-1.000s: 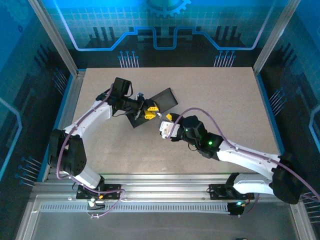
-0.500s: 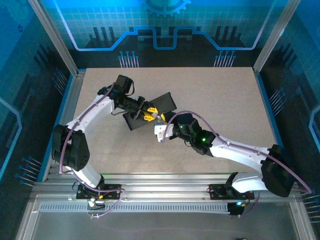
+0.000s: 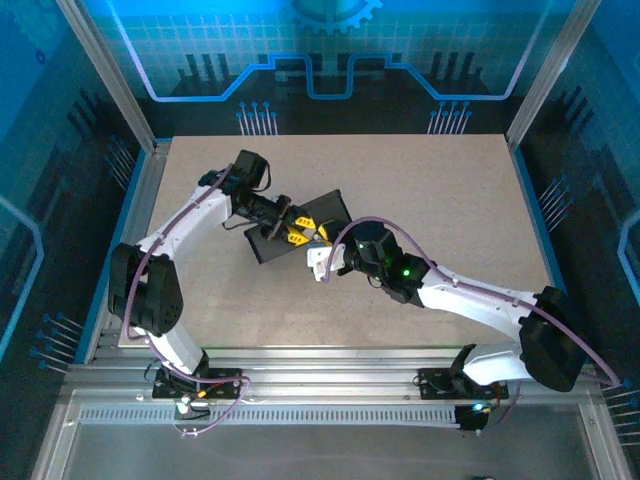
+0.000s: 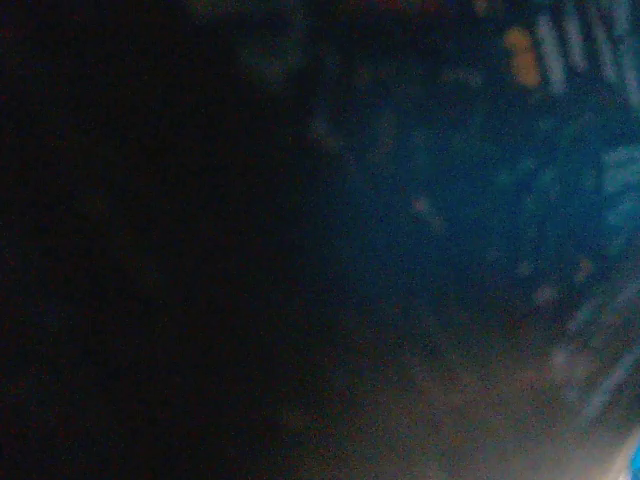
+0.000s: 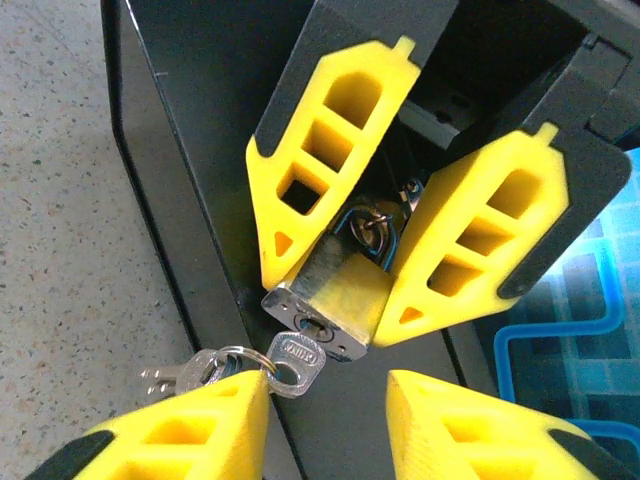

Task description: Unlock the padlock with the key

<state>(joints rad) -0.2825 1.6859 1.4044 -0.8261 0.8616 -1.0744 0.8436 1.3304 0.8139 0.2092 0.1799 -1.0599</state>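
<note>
Right gripper (image 5: 330,392), entry one: over the last second it has shifted only slightly, staying just beside the left gripper (image 5: 338,285), and its jaws have narrowed; they stand spread now, pinching nothing. Left gripper: jaws pressed on the flat sides of the padlock (image 5: 322,305), which hangs over the dark box (image 5: 180,150) near the middle of the counter (image 3: 450,190), keyway (image 5: 318,326) facing the right gripper. Padlock: brassy body, steel base plate, judged dense and rigid; the present side grip looks firm. Key (image 5: 297,361): small, silvery, its stamped bow just below the keyway and touching the tip of one right finger; the blade is hidden, so I cannot tell whether it is seated. Key ring (image 5: 228,362) carries a second key (image 5: 172,378) lying off to the side. Handling, as a judgement: key is light, stiff and smooth, likely to slip or pivot under a pinch on its edges, and the ring's loose load may tug it. Best hold: flat faces of the bow, blade left free for turning.
</note>
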